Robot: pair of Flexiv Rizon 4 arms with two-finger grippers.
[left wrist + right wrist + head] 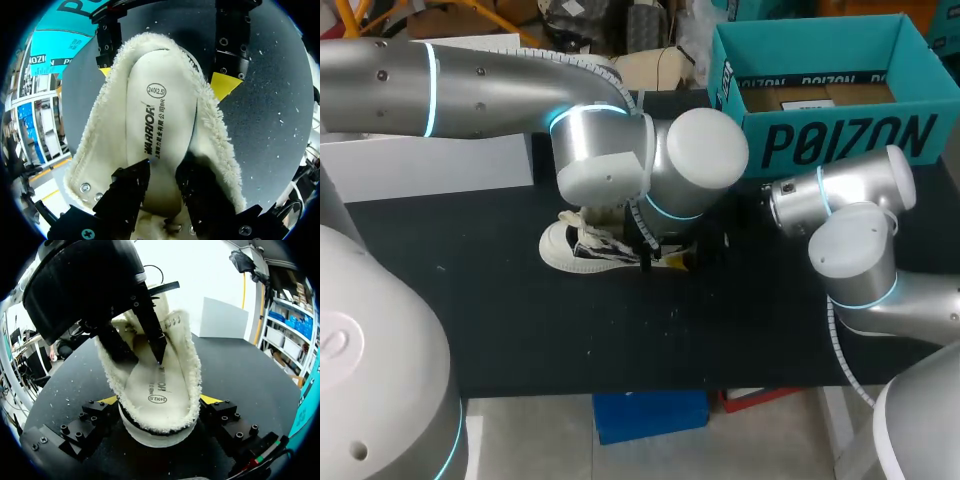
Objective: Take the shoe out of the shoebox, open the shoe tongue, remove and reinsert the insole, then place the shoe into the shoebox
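Shoe (585, 248) is lying on the black tabletop (520, 310), and its heel is clamped from both sides by the right tool (160, 401). The left tool (162, 172) is set down into the opening, over the insole (160, 115); whether anything is pinched by it cannot be told.

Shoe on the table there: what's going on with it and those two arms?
The shoe is out of the box and lies on the table. The right tool clamps its heel from both sides. The left tool reaches down into the opening, its fingers apart over the insole, which sits inside the shoe.
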